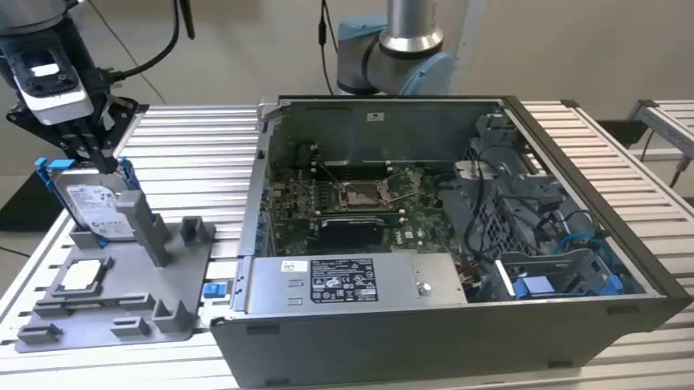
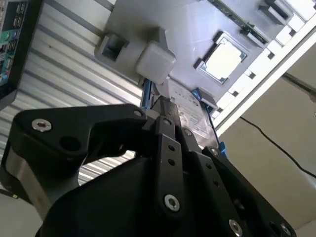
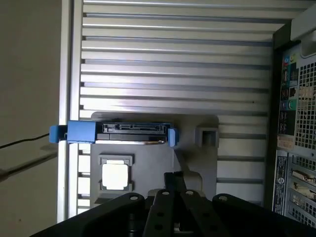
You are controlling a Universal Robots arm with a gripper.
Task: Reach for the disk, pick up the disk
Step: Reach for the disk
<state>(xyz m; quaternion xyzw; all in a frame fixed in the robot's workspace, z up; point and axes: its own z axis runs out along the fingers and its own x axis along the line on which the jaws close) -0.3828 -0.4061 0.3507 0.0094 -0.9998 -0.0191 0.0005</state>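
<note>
The disk [image 1: 96,207] is a silver drive with a white label and a blue frame. It stands on edge in a slot of the grey fixture [image 1: 130,276] at the exterior view's left. My gripper [image 1: 100,158] hangs just over the disk's top edge, shut, with nothing seen between its fingers. In the first wrist view the disk [image 3: 133,129] is seen edge-on, a short way beyond the gripper [image 3: 174,180]. In the second wrist view the gripper [image 2: 165,116] points at the labelled face of the disk [image 2: 190,116].
A square silver chip [image 1: 84,276] lies on the fixture near the disk. A small blue block [image 1: 214,289] sits by the open computer case [image 1: 434,203], which stands just past the fixture on the slatted table [image 1: 206,154]. Another arm's base [image 1: 396,49] rises behind the case.
</note>
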